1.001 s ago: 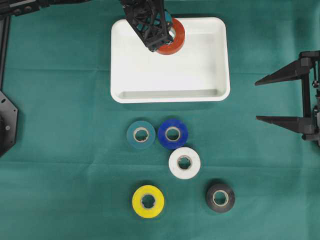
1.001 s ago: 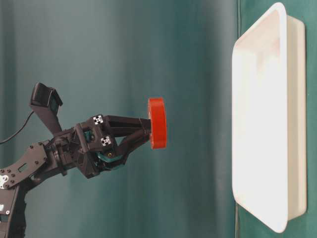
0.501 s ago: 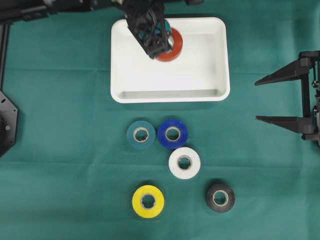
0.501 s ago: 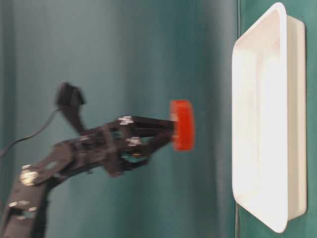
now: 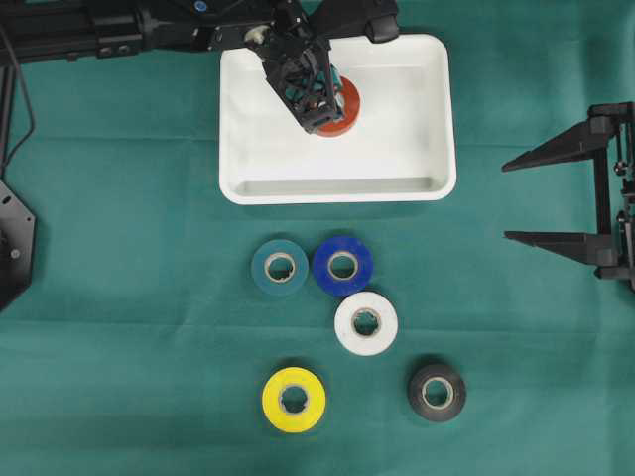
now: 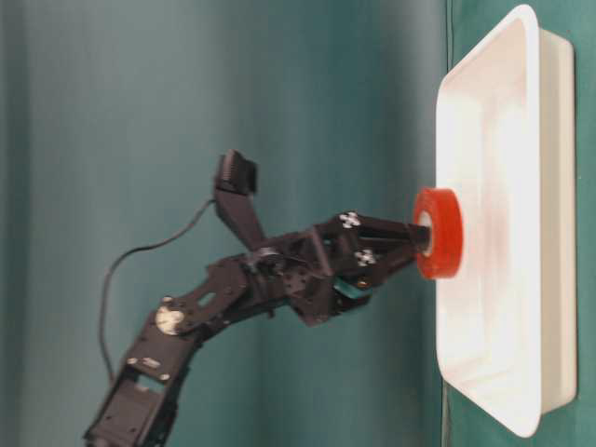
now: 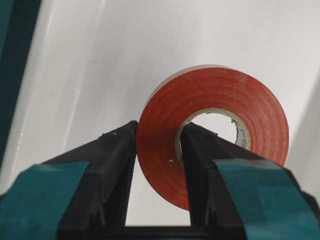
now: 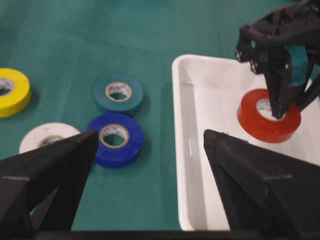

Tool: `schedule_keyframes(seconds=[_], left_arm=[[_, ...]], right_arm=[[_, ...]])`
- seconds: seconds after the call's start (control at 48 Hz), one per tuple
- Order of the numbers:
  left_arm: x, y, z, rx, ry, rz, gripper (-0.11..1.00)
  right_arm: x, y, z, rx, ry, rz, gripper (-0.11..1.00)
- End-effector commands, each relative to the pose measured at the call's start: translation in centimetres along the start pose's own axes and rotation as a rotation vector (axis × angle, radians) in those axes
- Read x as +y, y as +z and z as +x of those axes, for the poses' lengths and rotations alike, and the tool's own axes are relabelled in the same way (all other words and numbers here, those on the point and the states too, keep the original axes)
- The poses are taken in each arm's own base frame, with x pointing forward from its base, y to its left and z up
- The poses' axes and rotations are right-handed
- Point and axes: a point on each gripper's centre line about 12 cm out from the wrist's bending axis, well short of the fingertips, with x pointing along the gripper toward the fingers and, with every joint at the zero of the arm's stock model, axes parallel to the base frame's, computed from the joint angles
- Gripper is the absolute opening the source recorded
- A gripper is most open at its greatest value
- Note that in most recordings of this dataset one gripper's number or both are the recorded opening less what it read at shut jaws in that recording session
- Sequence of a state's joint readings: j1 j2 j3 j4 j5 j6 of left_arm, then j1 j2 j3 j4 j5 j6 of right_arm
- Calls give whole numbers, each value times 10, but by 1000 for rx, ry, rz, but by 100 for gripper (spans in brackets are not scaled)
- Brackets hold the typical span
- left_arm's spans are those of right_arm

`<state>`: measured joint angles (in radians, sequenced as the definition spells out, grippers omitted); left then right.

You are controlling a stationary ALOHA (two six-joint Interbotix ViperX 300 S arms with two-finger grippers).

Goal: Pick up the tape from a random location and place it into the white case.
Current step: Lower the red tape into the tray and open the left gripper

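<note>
Above the shallow white plastic case with rounded corners, near its middle, the left end effector pinches the wall of the red tape roll, one finger through the core and one outside. Over the green-covered bench at the right edge, the right end effector stands wide, holding nothing.

Lab bench: green cloth, robot arms
</note>
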<state>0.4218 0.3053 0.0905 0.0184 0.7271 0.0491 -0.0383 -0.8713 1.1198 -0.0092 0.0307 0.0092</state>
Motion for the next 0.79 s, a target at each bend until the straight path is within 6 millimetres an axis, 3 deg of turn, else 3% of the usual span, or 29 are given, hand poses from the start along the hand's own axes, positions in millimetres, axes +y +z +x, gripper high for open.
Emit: schedule_keyframes(seconds=[0.0,0.229,0.772], left_arm=[[4,6,-4,-33,5,-4,22],[3,4,13,-32,3,9,22],[3,4,15,-40,3,12,22]], right_arm=[[0,10,1,-23,-2,-1,90],[-1,10,1,-25,-3,-1,90],[-1,10,1,-23,-4,0,90]])
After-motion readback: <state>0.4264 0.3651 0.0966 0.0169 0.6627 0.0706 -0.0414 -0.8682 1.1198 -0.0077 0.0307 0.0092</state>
